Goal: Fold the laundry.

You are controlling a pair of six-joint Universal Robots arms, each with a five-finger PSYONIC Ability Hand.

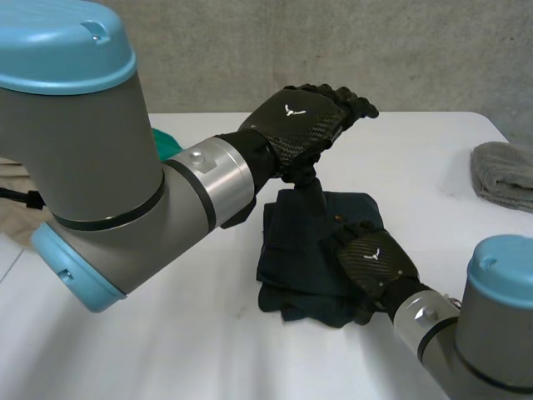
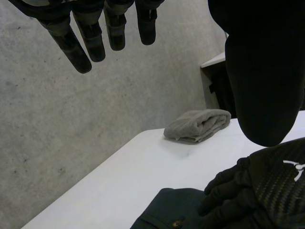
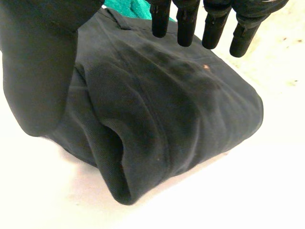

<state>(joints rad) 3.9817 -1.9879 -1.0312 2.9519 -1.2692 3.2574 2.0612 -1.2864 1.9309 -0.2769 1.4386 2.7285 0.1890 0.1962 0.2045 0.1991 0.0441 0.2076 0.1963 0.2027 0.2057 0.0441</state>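
Two robot hands (image 1: 304, 121) (image 1: 372, 260), one dark garment (image 1: 296, 242), one grey towel (image 1: 504, 173), one green cloth (image 1: 166, 142).

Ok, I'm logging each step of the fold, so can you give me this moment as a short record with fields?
item: dark garment, folded into a bundle
surface: white table
left robot hand: open, raised above the garment's far side
right robot hand: open, fingers straight, at the garment's near right corner
elsewhere: folded grey towel at the table's right; teal cloth behind the left arm
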